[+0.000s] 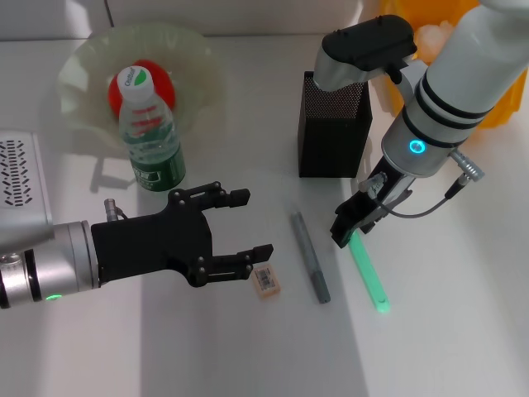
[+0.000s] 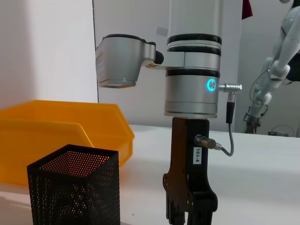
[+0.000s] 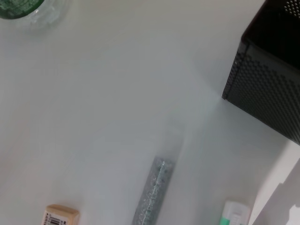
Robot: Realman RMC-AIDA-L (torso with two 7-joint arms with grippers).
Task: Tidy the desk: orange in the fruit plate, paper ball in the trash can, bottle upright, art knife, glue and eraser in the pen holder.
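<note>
The orange [image 1: 153, 78] lies in the fruit plate [image 1: 83, 74] at the back left. The bottle [image 1: 150, 136] stands upright in front of it. My left gripper [image 1: 254, 223] is open and empty, and the eraser [image 1: 266, 281] lies just beside its near finger. The grey art knife [image 1: 310, 256] and the green glue [image 1: 368, 273] lie on the desk. My right gripper [image 1: 349, 227] is over the glue's far end, in front of the pen holder [image 1: 332, 124]. The paper ball [image 1: 431, 37] sits in the trash can [image 1: 500, 107].
A silver grilled device [image 1: 21, 182] sits at the left edge. The right wrist view shows the eraser [image 3: 61, 215], art knife [image 3: 152, 194], glue [image 3: 234, 213] and pen holder [image 3: 269, 89]. The left wrist view shows the trash can [image 2: 56, 131] behind the pen holder [image 2: 75, 187].
</note>
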